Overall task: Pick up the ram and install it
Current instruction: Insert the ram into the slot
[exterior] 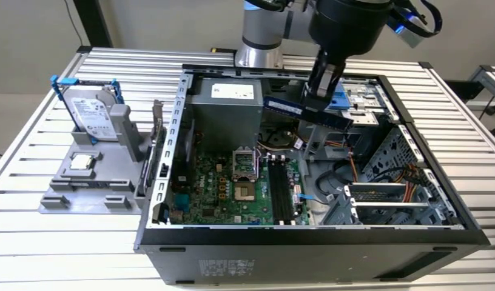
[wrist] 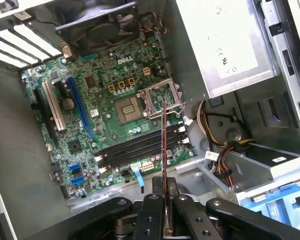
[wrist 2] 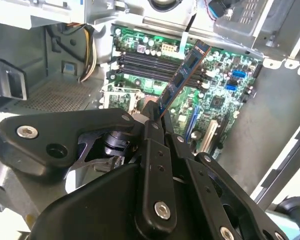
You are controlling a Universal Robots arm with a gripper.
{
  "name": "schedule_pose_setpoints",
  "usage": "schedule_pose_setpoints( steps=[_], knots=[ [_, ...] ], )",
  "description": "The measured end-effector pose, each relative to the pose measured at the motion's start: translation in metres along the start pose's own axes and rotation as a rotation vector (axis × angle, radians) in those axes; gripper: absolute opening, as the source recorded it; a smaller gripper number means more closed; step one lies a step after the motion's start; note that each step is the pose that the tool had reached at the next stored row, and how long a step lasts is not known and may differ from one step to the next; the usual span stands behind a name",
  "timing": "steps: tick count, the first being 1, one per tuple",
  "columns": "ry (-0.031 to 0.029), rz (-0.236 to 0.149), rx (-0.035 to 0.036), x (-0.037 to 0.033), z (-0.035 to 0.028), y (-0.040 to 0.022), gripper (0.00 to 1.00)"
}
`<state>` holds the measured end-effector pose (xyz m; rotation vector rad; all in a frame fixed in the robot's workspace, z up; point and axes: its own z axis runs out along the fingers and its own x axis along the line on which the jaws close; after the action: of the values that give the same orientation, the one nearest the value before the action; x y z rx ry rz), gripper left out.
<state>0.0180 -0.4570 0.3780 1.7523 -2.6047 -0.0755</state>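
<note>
The tool [exterior: 316, 100] is clamped on the ram [exterior: 288, 109] and holds it in the air over the open computer case [exterior: 312, 235]. The memory slots [exterior: 281, 188] on the motherboard [exterior: 219, 188] lie lower in the case, apart from it.

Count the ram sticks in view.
1. The ram is clamped in the gripper, in the air above the open case. The memory slots look empty; another stick could lie hidden elsewhere in the case.

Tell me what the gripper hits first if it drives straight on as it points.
Likely the memory slots, met by the ram the gripper holds: it aims at them inside the open case, nothing visible between. Depth is unclear.
</note>
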Motion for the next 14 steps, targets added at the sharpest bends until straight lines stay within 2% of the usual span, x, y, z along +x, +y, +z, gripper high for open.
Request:
schedule_pose_setpoints(
  steps=[14],
  knots=[
    [-0.0067,0.167,0.0043,0.0007,0.0,-0.0003,0.0]
  ],
)
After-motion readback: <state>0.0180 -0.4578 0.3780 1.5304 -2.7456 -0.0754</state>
